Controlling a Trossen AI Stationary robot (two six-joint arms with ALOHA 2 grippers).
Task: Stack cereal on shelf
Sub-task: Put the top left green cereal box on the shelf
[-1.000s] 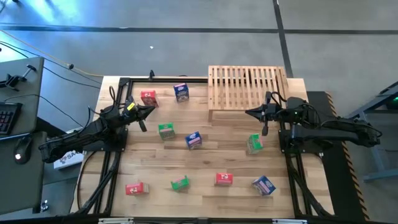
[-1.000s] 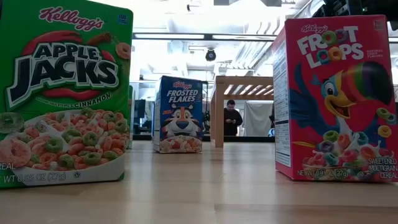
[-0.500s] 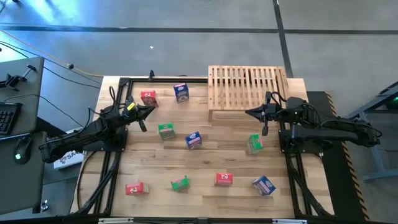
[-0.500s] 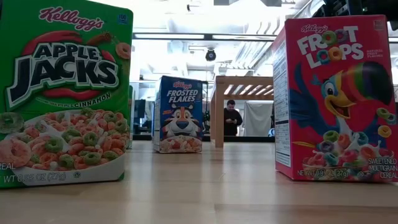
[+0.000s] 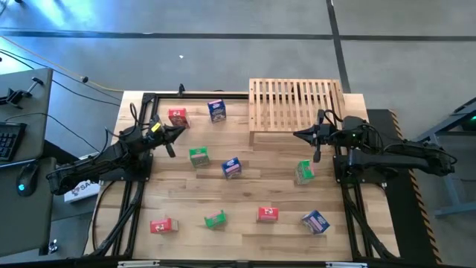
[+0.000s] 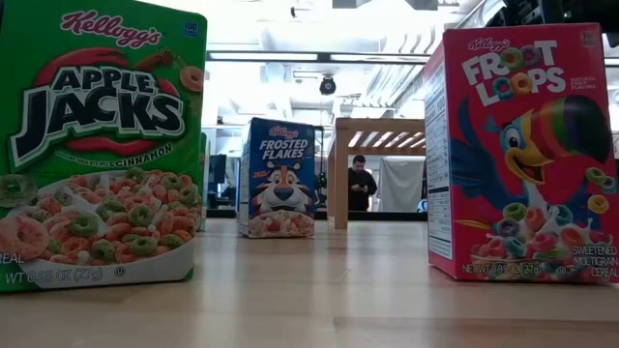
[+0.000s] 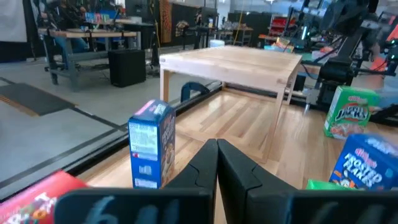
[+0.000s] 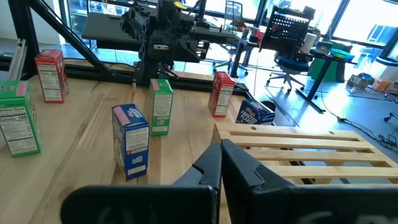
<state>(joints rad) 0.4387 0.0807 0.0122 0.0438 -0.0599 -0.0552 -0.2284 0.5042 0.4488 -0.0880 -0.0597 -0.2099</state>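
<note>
Nine small cereal boxes are scattered over the plank table. In the high view, a red box and a blue box stand at the far left. A green box and a blue box are mid-table, and a green box is at the right. Near the front edge are a red box, a green box, a red box and a blue box. The slatted wooden shelf stands on its legs at the far right. My left gripper hovers shut beside the far red box. My right gripper hovers shut by the shelf's near edge.
Black arm frames run along both sides of the table. The low view looks between a green box and a red box toward a blue box and the shelf. A person stands far behind in the room.
</note>
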